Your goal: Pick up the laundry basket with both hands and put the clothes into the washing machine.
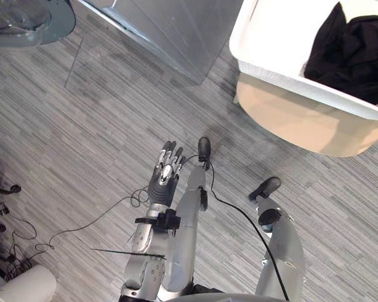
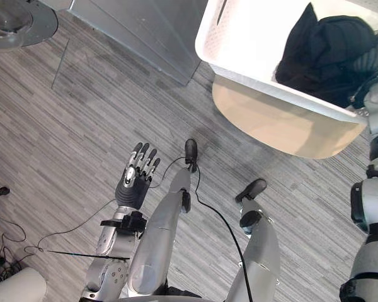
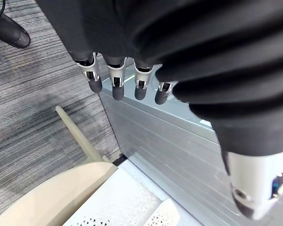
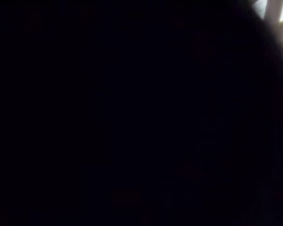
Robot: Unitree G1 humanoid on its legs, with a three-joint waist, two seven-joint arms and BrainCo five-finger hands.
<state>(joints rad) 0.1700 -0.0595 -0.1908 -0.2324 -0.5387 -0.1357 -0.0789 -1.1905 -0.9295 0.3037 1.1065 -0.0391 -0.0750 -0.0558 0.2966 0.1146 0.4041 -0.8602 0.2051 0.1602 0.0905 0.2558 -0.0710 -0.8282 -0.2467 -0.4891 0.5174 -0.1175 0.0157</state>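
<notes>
Left eye view: basket (image 1: 290,75) beside grey panel (image 1: 170,31).

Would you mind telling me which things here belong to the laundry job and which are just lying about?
Job: white laundry basket; black clothes in it; silver-grey cabinet, probably the washing machine; round glass door, likely its own.
Lying about: beige round stand under the basket; white rounded object on the floor.
</notes>
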